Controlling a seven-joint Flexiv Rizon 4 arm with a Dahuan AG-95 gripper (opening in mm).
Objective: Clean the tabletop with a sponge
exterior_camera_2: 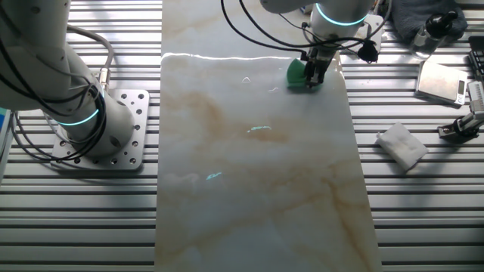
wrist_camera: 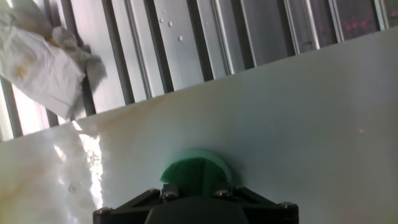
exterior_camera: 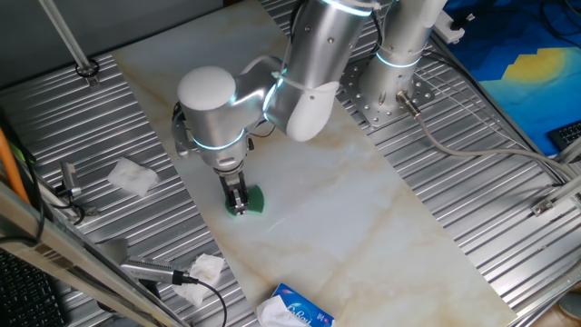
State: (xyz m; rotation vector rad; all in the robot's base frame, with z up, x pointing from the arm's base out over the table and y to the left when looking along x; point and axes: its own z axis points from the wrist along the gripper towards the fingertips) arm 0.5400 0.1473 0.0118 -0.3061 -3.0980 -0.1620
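Note:
The tabletop is a long glossy off-white marble slab with faint brown veins; it also shows in the other fixed view and the hand view. The green sponge sits on the slab near its left edge. My gripper is shut on the sponge and presses it down onto the slab. In the other fixed view the sponge is at the slab's far right edge under the gripper. In the hand view the sponge bulges out ahead of the gripper.
Crumpled white tissues lie on the ribbed metal: one left of the slab, one nearer the front, one in the hand view. A blue-and-white tissue pack lies at the slab's front end. The arm's base stands at the back.

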